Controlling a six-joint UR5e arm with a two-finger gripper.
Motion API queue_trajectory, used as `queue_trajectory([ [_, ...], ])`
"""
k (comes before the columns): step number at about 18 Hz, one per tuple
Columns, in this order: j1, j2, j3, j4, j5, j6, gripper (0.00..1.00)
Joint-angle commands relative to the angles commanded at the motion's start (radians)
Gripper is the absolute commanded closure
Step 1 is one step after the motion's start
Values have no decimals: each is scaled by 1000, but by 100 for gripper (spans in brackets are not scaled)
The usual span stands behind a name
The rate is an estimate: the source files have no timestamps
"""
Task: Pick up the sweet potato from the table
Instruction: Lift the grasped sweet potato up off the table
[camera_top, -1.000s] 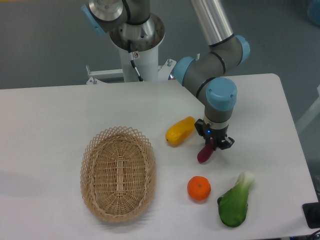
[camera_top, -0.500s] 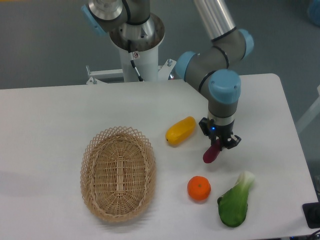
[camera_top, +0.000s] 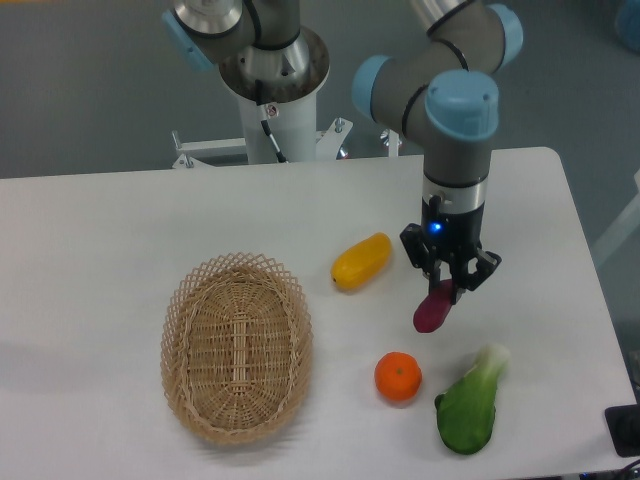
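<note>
The sweet potato (camera_top: 431, 314), a small dark magenta tuber, hangs tilted from my gripper (camera_top: 447, 287), which is shut on its upper end. It is lifted off the white table (camera_top: 120, 220), right of centre. Its lower tip points down and to the left, above the round orange. My arm comes down from above onto it.
A yellow-orange oblong fruit (camera_top: 361, 261) lies left of the gripper. A round orange (camera_top: 398, 377) and a green leafy vegetable (camera_top: 468, 403) sit below it near the front edge. A wicker basket (camera_top: 236, 346) stands at the left front. The robot base (camera_top: 272, 90) is behind.
The gripper has risen and shifted right with the sweet potato held in it, lifting the tuber off the table. The other items have not moved.
</note>
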Motion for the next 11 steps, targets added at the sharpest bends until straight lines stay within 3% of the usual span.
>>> queue_trajectory([
  [11,-19,0,31,0,0,-48,81],
])
